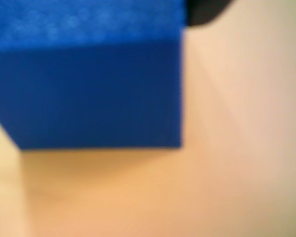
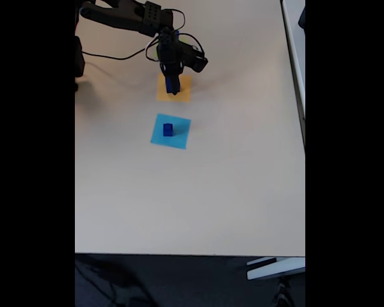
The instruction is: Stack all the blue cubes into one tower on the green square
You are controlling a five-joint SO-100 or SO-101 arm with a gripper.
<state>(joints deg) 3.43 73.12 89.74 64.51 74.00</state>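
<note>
Near the top of the fixed view, the end effector (image 2: 173,86) hangs over the orange square (image 2: 174,88), its fingers still closing around a blue cube (image 2: 172,84). That cube (image 1: 89,84) crowds the upper left of the wrist view (badly blurred), above an orange surface. A second blue cube (image 2: 168,130) sits on the light-blue square (image 2: 170,131), just below the orange one on the worktop (image 2: 230,192). I judge the cubes rigid, light and matte, so opposite flat faces near mid-height should hold without slipping.
</note>
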